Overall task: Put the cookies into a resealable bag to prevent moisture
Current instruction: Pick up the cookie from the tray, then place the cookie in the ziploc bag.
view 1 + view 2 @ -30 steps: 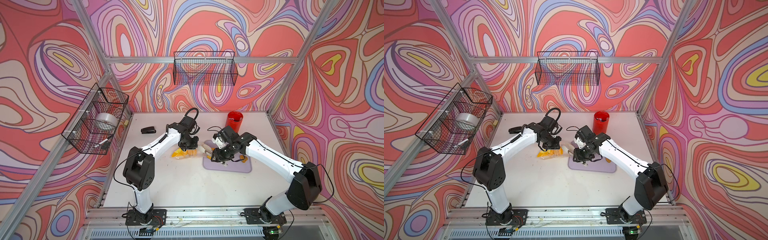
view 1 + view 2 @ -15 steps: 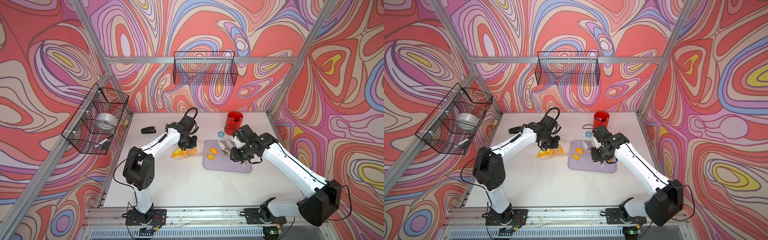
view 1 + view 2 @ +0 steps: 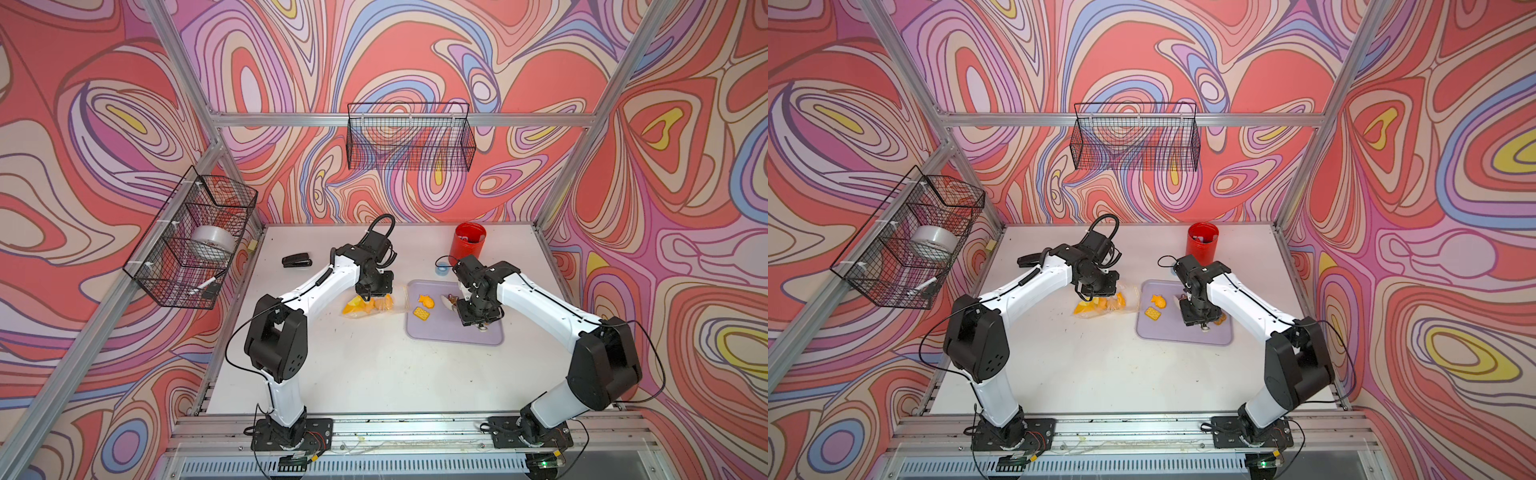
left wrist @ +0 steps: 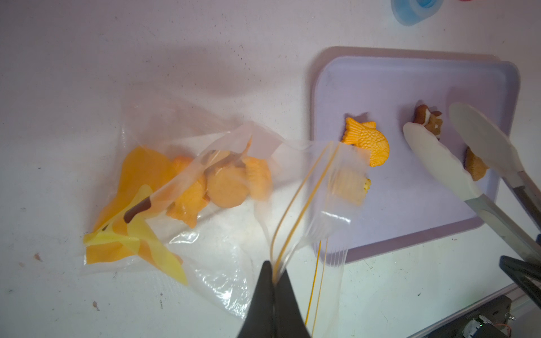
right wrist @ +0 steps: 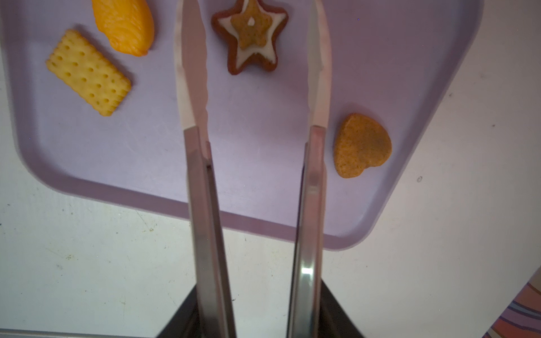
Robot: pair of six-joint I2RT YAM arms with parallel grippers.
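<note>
We log the left gripper (image 4: pixel 273 267) with black jaws pinched together on the zip rim of the clear, crinkly plastic resealable bag (image 4: pixel 240 243), which lies on the white table (image 4: pixel 87 58) just beside the flat lavender tray (image 4: pixel 409 219), orange cookies (image 4: pixel 225 187) inside. The right gripper (image 5: pixel 259 310) clamps steel white-tipped tongs (image 5: pixel 202 204), arms apart, flanking a brown star biscuit (image 5: pixel 251 38); square tan cracker (image 5: pixel 87 71), orange fish biscuit (image 5: pixel 124 26) and tan heart biscuit (image 5: pixel 361 146) share the tray.
</note>
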